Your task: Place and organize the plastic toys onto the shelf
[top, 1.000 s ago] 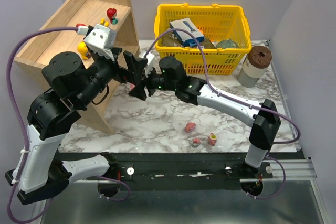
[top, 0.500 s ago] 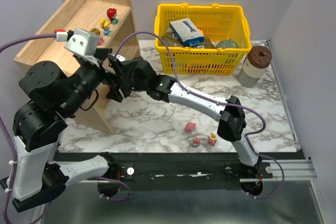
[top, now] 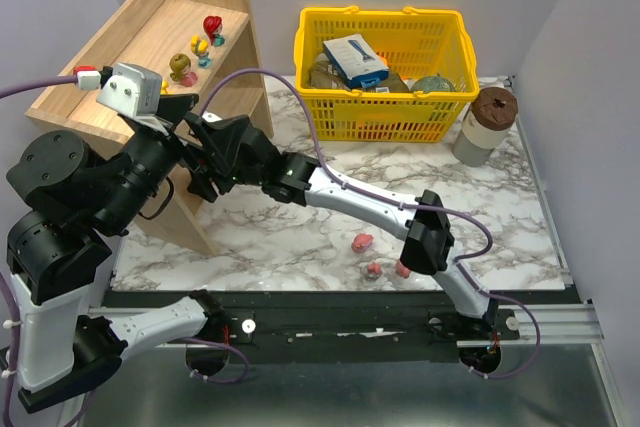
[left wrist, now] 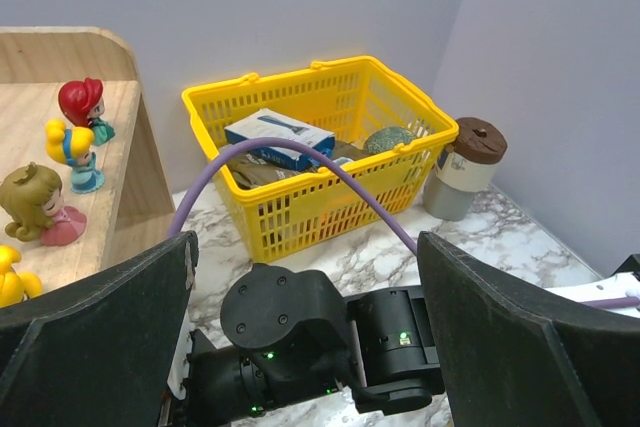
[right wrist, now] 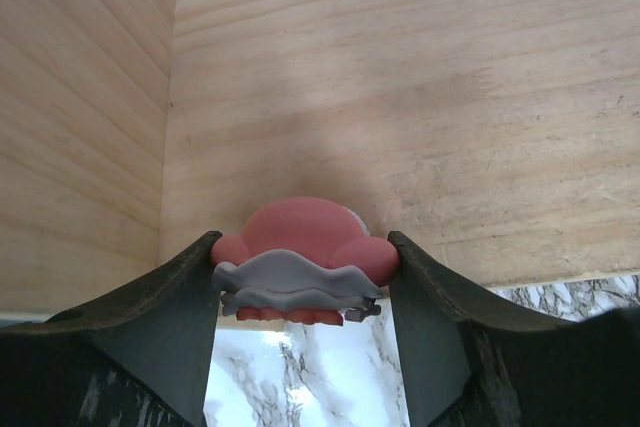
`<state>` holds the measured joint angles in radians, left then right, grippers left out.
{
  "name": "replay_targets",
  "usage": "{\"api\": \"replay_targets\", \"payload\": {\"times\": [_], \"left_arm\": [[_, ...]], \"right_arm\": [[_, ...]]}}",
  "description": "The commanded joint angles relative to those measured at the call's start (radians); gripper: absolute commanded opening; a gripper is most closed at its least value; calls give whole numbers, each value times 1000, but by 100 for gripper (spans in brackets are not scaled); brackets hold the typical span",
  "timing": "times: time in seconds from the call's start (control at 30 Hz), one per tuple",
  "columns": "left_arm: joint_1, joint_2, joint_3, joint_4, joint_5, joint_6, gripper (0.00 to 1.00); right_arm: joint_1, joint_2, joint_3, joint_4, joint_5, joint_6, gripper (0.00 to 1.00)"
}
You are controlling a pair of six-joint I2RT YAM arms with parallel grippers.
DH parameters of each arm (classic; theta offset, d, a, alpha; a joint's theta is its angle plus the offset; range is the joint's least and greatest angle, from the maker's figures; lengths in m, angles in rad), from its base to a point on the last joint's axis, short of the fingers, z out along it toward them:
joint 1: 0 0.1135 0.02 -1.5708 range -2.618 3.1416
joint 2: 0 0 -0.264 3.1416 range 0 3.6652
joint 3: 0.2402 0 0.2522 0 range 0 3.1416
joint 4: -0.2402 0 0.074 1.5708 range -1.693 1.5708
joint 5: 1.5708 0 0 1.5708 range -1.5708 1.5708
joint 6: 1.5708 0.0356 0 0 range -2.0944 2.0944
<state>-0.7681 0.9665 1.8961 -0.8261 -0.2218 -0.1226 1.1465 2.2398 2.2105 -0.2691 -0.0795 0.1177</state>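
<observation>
I see the shelf (top: 150, 32) at the back left with toys (top: 212, 24) on top. The basket (top: 380, 15) stands to its right, a jar (top: 488, 122) right of that. Other toys (top: 362, 242) lie on the table (top: 300, 227) near me.

On the upper tier of the light-wood shelf (top: 150, 27), 4 toys stood upright: a red-haired toy (left wrist: 82, 107), a yellow-haired toy (left wrist: 70, 152) in blue, an olive-haired toy (left wrist: 35, 205) in pink, a yellow toy. A pink toy (right wrist: 305, 232) sat pinched in the right gripper (right wrist: 305, 257), near the shelf's wood. 3 pink figurines (top: 362, 242) lay on the table (top: 300, 232).
</observation>
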Motion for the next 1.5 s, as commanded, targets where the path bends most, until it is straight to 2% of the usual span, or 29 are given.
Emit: {"api": "replay_targets", "payload": {"times": [0.0,0.2,0.53,0.8,1.03,1.23,1.47], "left_arm": [[-3,-14,3,-15,-31,9,99],[-3,-17,-3,-22,-36,12,99],[-3,-26,-11,-25,-45,17,99],[-3,-38,-19,-25,-59,21,99],[-3,-38,-23,-25,-62,24,99],[-3,-32,-19,-30,-62,28,99],[-4,-29,-11,-34,-62,29,99]], "right_arm": [[18,53,49,-33,104,20,30],[30,83,71,-58,136,22,34],[35,84,78,-67,129,5,57],[35,72,74,-47,119,-6,64],[36,63,69,-42,95,-4,80],[36,47,54,-29,99,-10,87],[36,15,20,-15,107,-21,91]]}}
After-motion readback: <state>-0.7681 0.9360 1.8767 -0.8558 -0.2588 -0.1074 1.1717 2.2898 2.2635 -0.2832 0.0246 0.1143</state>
